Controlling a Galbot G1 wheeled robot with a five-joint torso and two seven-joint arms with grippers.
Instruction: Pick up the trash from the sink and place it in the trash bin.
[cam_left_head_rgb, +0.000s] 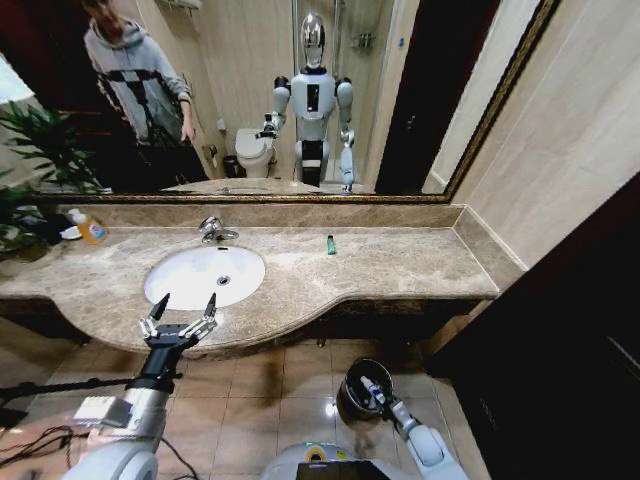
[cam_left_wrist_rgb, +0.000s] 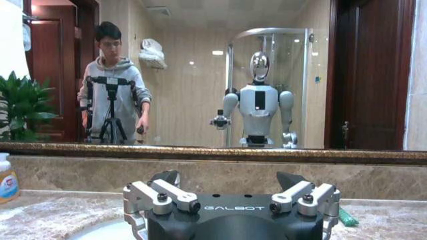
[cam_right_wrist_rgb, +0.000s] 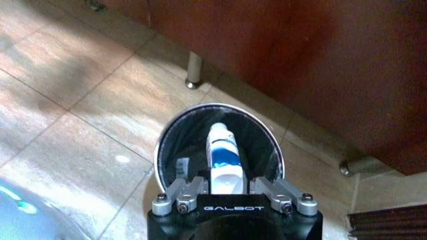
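Note:
My right gripper (cam_right_wrist_rgb: 225, 183) is shut on a white-blue mini tube (cam_right_wrist_rgb: 222, 149) and holds it over the open mouth of the black trash bin (cam_right_wrist_rgb: 165, 145). In the head view the trash bin (cam_left_head_rgb: 347, 390) stands on the floor below the counter's front edge, with my right gripper (cam_left_head_rgb: 378, 395) and the tube (cam_left_head_rgb: 369, 384) above it. My left gripper (cam_left_head_rgb: 186, 305) is open and empty at the near rim of the white sink (cam_left_head_rgb: 190, 268). A tiny green tube lies on the counter right of the sink, also seen past my left gripper (cam_left_wrist_rgb: 228, 179).
A chrome faucet (cam_left_head_rgb: 212, 231) stands behind the basin. An orange bottle with a white cap (cam_left_head_rgb: 91, 229) sits at the counter's back left by a plant (cam_left_head_rgb: 30, 150). A large mirror (cam_left_head_rgb: 400, 100) backs the counter. Dark cabinet wood (cam_right_wrist_rgb: 300, 60) rises behind the bin.

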